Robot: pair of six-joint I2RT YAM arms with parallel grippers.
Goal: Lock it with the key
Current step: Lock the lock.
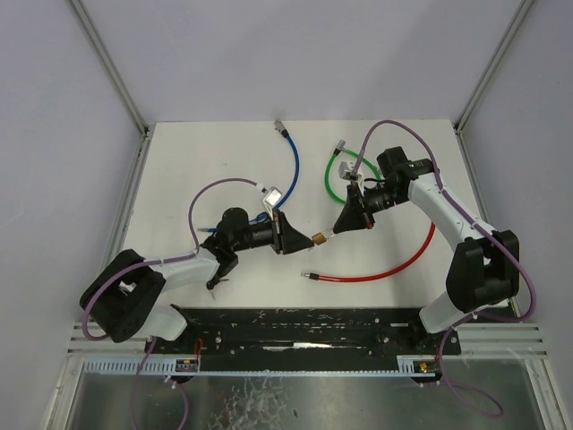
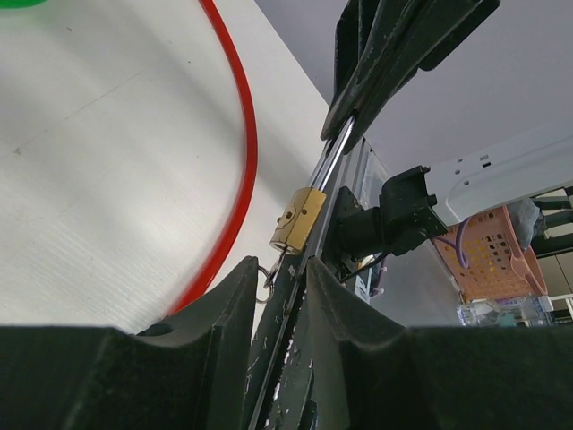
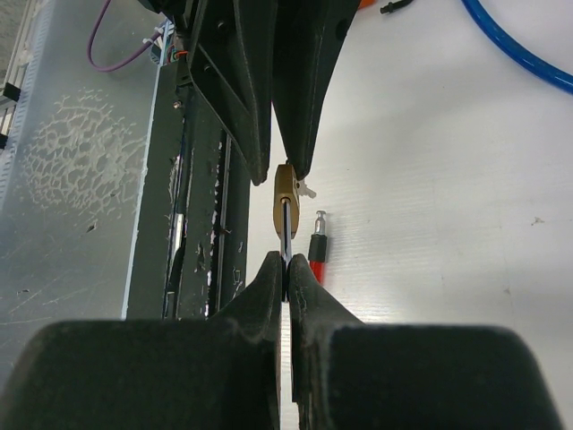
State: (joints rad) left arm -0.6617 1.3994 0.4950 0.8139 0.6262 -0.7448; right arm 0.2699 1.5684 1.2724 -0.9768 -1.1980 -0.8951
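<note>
Right gripper (image 3: 286,262) clamps padlock (image 3: 285,193) shackle | left gripper (image 2: 282,269) barely apart, key hidden, grip unclear

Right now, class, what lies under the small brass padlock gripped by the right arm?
From above, only bare white tabletop shows around the small brass padlock. The end of the thin red cable lies nearby, not beneath. The spot directly under the lock is covered by it.

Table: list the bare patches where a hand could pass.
Free: far-left corner, between table edge and blue cable; near strip between red cable and black rail. Crowded: centre, where left end effector and right end effector meet at the padlock.
</note>
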